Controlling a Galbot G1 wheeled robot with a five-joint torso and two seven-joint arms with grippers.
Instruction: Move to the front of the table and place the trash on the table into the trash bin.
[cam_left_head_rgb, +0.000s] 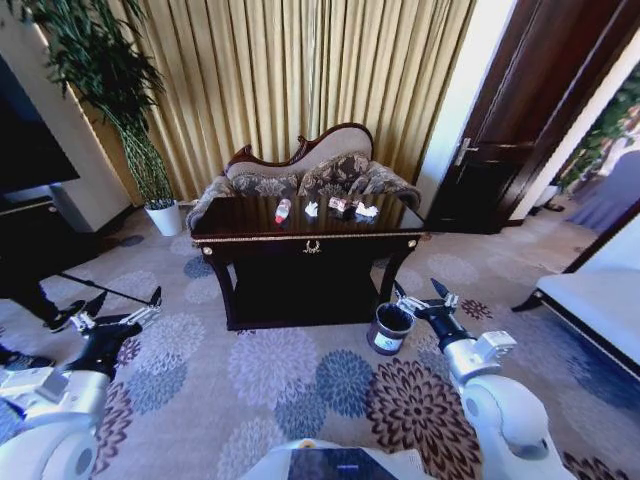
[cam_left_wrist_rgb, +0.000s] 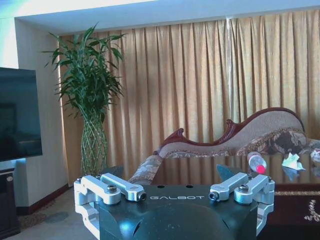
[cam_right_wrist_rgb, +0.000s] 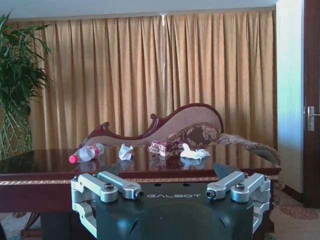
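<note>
Head view: table (cam_left_head_rgb: 305, 238) ahead of me, well apart. Bottle (cam_left_head_rgb: 283, 210), paper (cam_left_head_rgb: 311, 209), wrapper (cam_left_head_rgb: 340, 204), second paper (cam_left_head_rgb: 366, 211) lie in row on top. Bin (cam_left_head_rgb: 389, 328) on carpet by table's right front leg, just beside right gripper (cam_left_head_rgb: 423, 294), fingers spread, empty. Left gripper (cam_left_head_rgb: 125, 303) low at left, also spread, empty.

Left wrist view: bottle (cam_left_wrist_rgb: 256, 162) on glossy top, lying on side. I judge it may roll if nudged.

Right wrist view: wrapper (cam_right_wrist_rgb: 167, 146) and paper (cam_right_wrist_rgb: 125, 151) far across top. Risk: driving closer, right arm may knock bin over.

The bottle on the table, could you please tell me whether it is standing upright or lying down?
Lying down. The bottle rests on its side on the table, red cap pointing away from the crumpled paper beside it.
</note>
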